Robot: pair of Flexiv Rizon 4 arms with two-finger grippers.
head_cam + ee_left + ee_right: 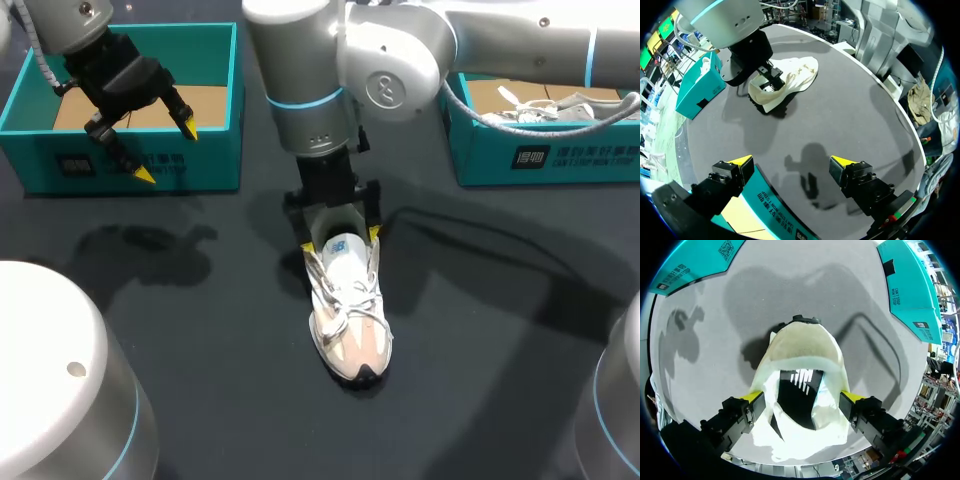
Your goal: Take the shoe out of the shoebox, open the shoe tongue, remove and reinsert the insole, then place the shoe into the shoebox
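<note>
The shoe [348, 310] stands on the table [500, 330], out of both boxes, about midway between them; its long axis runs from far to near, with the heel on the far side and the toe toward my side.

The right gripper [340, 240] comes down on the heel end; its fingers [754, 399] stand one on each side of the collar, across the long axis, and both seem to press on the fabric, so I judge it is holding the shoe at the collar.

In the right wrist view the shoe mouth lies between the fingers and the tongue and laces lie ahead of them, toward the toe.

The left gripper [166, 153] hangs with its fingers wide apart and holding nothing, above the front wall of the left box [40, 160], well apart from the shoe.

The right arm is therefore much nearer; to open the tongue, I judge the left arm must cross toward the toe end while the right one steadies the heel.
</note>
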